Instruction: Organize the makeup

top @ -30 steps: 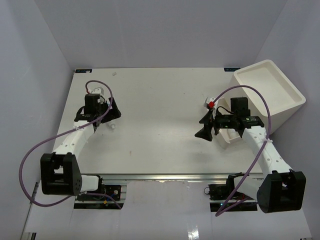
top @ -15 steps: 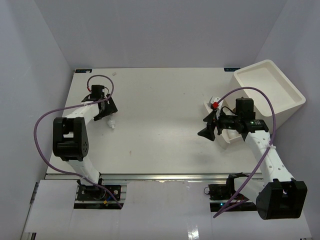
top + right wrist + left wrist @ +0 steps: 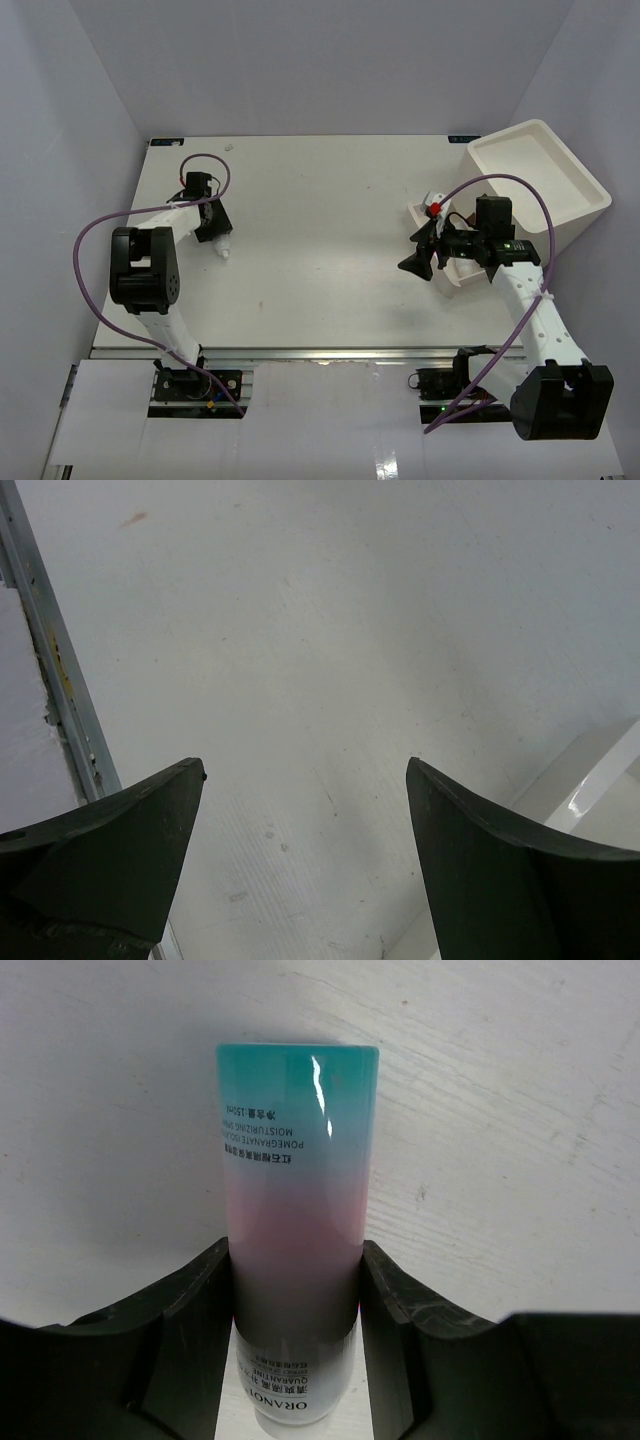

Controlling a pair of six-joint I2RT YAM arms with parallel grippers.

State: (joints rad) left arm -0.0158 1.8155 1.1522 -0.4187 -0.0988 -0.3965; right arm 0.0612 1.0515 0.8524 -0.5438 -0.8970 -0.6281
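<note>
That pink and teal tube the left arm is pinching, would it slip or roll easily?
The tube looks glossy, with a glare streak, so it may slip in the left tool. Its round body would probably roll if released on the flat table.

Robot lab cell: plain walls [image 3: 320, 60] enclose white table [image 3: 320, 200], aluminium mounting rail [image 3: 330, 354].

A white, faintly scuffed table [image 3: 330, 210] is boxed in by plain pale-lavender walls [image 3: 320, 60] along its left, far and right edges. A metal rail [image 3: 330, 353] runs along the near edge, and the light is even and soft.
</note>
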